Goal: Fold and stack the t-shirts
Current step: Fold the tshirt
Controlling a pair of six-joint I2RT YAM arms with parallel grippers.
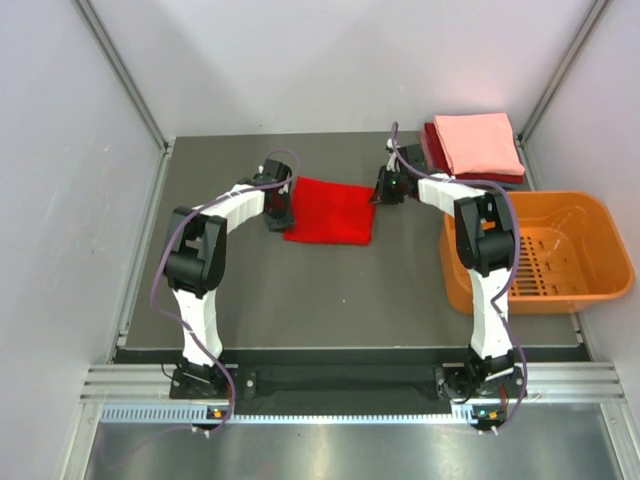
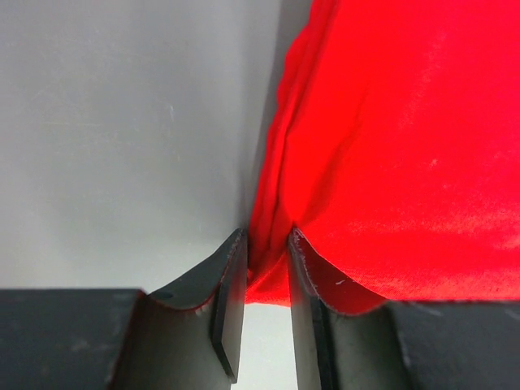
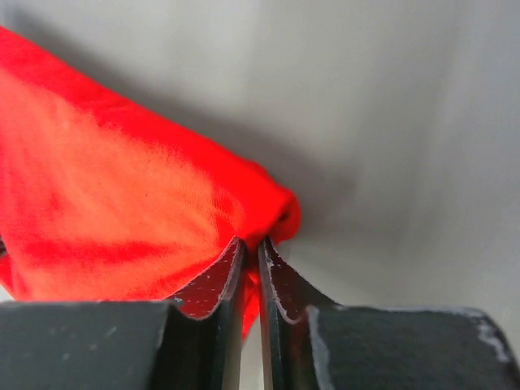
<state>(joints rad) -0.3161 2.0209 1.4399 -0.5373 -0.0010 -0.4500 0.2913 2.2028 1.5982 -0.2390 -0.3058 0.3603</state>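
While both arms reach out over the counter [image 1: 300, 300], each gripper is closed on one end of the bright red t-shirt [image 1: 332, 210].

1. The left gripper [image 2: 266, 236] has its jaws drawn to a narrow gap, with a pinched fold of the shirt's edge clamped between them. The rest of the cloth spreads ahead and to the right of this gripper. Bare grey counter lies ahead and to its left.
2. The right gripper [image 3: 251, 242] has its jaws almost together on a bunched corner of the same shirt. The cloth extends ahead and to the left of it.
3. In the top view the shirt forms a roughly rectangular panel between the two grippers. The gripped edge may be raised slightly off the counter, but this cannot be confirmed from above.
4. A salmon-pink folded shirt [image 1: 478, 143] lies beyond and to the right of the right gripper, near it but not touching. It rests on a dark red folded shirt [image 1: 432, 145].
5. An orange basket [image 1: 590, 215] stands to the right of the right gripper, back toward the arm base.
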